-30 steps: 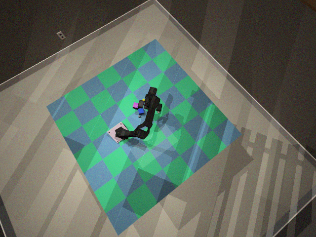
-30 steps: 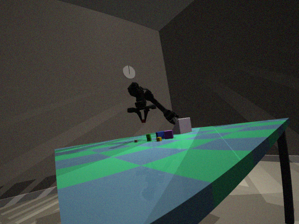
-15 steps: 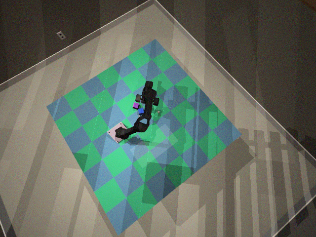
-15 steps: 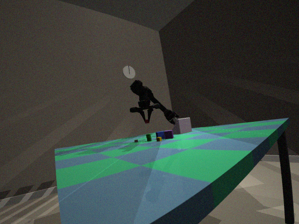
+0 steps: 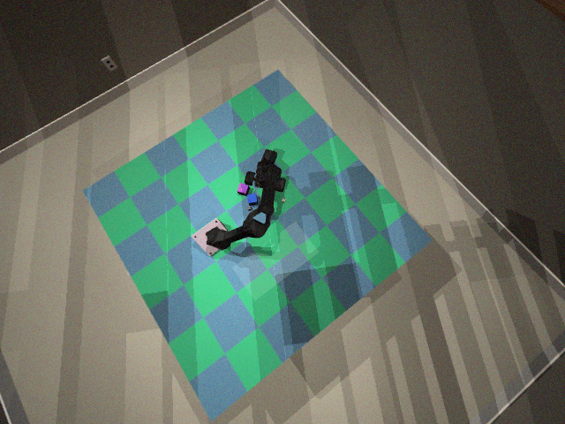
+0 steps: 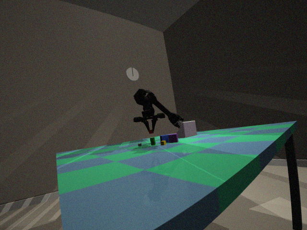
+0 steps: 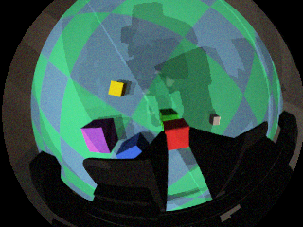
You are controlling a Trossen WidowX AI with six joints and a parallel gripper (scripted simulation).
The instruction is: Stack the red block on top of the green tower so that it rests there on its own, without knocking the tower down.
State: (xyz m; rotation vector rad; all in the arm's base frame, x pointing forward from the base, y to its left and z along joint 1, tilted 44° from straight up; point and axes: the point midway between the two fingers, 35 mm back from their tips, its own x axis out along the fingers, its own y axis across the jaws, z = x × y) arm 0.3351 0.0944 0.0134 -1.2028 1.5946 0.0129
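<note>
Overhead, the tool (image 6: 150, 130) pinches the level red block (image 7: 177, 134) above the upright green tower (image 6: 152, 141).

Worktop (image 6: 178, 170) w/ green-and-blue checker pattern, dark leg at right. On it: purple block (image 6: 173, 137) close to blue block (image 6: 164, 138) on its left, both at far side. Small yellow block (image 6: 163, 142) just in front of blue one. Tiny pale block (image 6: 139, 144) further left, apart from rest. Pale pinkish base block (image 6: 187, 129) behind, right of purple. Round white clock (image 6: 132, 73) on far wall. Wall outlet (image 5: 109, 62) seen from top, far left. Floor has tan streaked planks.
</note>
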